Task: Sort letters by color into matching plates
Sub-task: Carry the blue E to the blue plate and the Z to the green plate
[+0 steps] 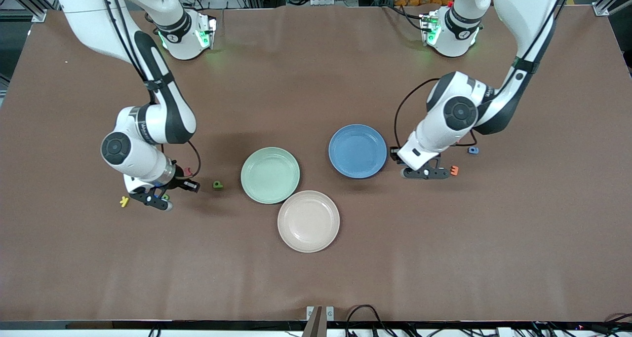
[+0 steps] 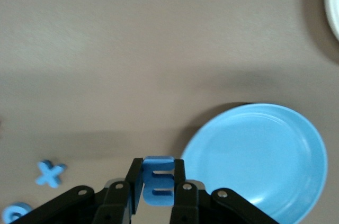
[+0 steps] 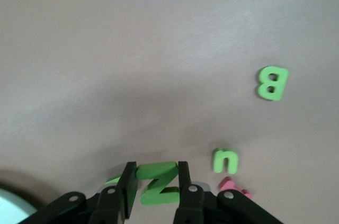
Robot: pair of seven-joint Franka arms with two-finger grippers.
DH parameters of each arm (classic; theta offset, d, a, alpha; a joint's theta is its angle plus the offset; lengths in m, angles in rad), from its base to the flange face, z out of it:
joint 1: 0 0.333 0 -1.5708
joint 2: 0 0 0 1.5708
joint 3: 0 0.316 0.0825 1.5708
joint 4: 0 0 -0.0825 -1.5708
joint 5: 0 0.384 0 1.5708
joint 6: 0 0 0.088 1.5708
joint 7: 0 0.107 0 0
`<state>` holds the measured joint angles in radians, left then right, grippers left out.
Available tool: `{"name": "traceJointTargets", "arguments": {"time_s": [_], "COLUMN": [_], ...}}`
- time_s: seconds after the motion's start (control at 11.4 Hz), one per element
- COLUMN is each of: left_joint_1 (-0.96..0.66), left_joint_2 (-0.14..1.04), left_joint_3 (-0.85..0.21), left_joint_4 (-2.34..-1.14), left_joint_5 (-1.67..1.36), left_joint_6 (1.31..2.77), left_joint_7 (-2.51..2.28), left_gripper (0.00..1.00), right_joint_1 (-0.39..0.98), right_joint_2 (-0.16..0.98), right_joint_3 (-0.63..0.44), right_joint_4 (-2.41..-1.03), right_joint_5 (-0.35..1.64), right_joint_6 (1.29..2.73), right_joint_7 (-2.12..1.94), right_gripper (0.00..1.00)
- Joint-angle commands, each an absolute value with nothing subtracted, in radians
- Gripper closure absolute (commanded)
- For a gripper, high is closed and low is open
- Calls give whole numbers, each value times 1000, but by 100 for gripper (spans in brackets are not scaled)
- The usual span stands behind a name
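Clock read on the front view, twelve toward the arm bases, six toward the camera. Progress: nothing was sorted yet. The green plate (image 1: 270, 175), the blue plate (image 1: 358, 151) and the beige-pink plate (image 1: 308, 221) all lay bare. Two letters were in hand, one per arm. The left gripper (image 2: 158, 168) was pinched on a blue E (image 2: 158, 181), which sat upright between the pads. It was over the table just off the blue plate's rim, at about four o'clock from that plate. I judged it needed only a short carry toward ten o'clock before release. The right gripper (image 3: 157, 173) was clamped on a green Z (image 3: 157, 183), low over the table toward the right arm's end. It was at roughly eight o'clock from the green plate and well apart from it. Left to do for green: a letter (image 3: 273, 83) on the table at the green plate's nine o'clock, near the rim, and a B and an n (image 3: 226, 161) close by the right gripper. Left to do for blue: an X (image 2: 50, 173) and a rounded blue letter (image 2: 16, 213) on the table near the left gripper. I could not find a fourth blue one. A pink letter (image 3: 233, 186), a yellow letter (image 1: 124, 201) and an orange letter (image 1: 454, 170) lay loose, none of them my business.
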<state>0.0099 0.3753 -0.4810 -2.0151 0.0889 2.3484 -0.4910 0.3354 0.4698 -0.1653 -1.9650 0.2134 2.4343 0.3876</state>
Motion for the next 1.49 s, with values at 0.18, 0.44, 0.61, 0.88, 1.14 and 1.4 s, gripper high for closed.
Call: {"name": "traceJointTargets", "arguments": {"time_s": [0.18,0.44,0.61,0.88,1.14,1.4], "left_joint_1": [-112,-161,-184,-216,-216,-215], "left_joint_2": [465,485,505,543,558,563], "left_joint_3": [-476,-471,-471,-469,-469,-469], "left_joint_4": [-1919,-1901,-1896,-1871,-1867,-1859], "left_joint_5": [224,225,271,360,370,368], "left_joint_6": [2336,2336,2336,2336,2336,2336], "left_joint_7": [-771,-819,-873,-978,-982,-983], "left_gripper": [100,100,100,100,100,100], "right_joint_1": [440,529,572,620,652,669], "right_joint_2": [475,497,511,540,551,561], "right_joint_3": [-169,-170,-170,-170,-170,-170], "right_joint_4": [-1908,-1858,-1844,-1809,-1799,-1790], "right_joint_5": [215,212,212,213,215,206], "right_joint_6": [2399,2323,2313,2310,2310,2315], "right_joint_7": [391,399,399,399,406,429], "right_gripper": [68,68,68,68,68,2]}}
